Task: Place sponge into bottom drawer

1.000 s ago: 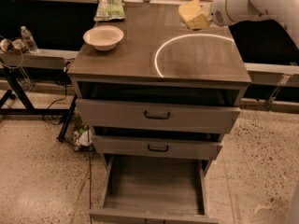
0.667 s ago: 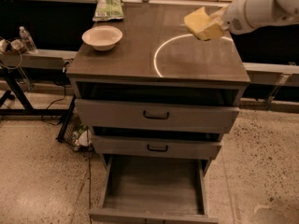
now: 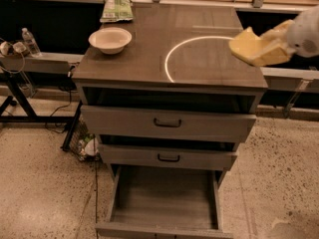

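Pale-yellow sponge (image 3: 249, 47) sits clamped in the claw (image 3: 273, 45), held aloft over the 3 o'clock edge of the worktop (image 3: 149, 59); the bottom drawer (image 3: 164, 203) stands pulled open at 6 o'clock, well apart.

Single view, high before the bench (image 3: 149, 63), tilted down, mid-range, bottom drawer (image 3: 164, 200) at lower edge, end effector (image 3: 274, 45) at right edge clamping the sponge (image 3: 246, 47)

Sponge (image 3: 250, 47): pale-yellow foam block, tilted, gripped aloft by the gripper (image 3: 271, 46) at the cabinet top's right edge. Bottom drawer (image 3: 164, 199): grey, shallow, pulled out, plain floor showing.
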Robot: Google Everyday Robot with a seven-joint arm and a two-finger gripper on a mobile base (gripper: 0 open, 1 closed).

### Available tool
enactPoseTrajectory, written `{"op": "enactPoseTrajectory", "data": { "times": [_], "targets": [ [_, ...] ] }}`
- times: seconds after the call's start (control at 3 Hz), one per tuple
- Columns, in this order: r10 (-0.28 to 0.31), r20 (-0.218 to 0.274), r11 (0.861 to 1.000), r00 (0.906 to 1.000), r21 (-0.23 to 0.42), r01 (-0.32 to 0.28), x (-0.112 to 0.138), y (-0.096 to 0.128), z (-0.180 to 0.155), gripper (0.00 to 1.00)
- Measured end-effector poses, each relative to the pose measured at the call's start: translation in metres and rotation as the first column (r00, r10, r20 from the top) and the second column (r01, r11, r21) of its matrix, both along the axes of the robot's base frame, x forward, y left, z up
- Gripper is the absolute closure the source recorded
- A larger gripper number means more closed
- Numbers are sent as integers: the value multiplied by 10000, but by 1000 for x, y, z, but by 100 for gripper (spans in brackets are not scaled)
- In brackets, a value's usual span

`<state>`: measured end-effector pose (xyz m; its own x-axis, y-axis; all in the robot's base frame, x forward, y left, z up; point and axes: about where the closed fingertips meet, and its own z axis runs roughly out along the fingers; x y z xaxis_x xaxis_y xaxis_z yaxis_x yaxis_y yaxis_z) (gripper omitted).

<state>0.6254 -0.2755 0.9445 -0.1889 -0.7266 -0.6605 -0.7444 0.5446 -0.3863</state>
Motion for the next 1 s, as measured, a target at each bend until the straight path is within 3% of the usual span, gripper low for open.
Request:
{"op": "enactPoseTrajectory", "data": {
  "times": [0.33, 0.67, 1.0],
  "targets": [
    [215, -551, 9962, 9982, -827, -260, -44, -34, -31, 100],
    [792, -1323, 9742, 9880, -1999, -1049, -89, -72, -75, 100],
    [793, -1324, 9742, 9880, -1999, -1050, -89, -72, -75, 100]
  ]
}}
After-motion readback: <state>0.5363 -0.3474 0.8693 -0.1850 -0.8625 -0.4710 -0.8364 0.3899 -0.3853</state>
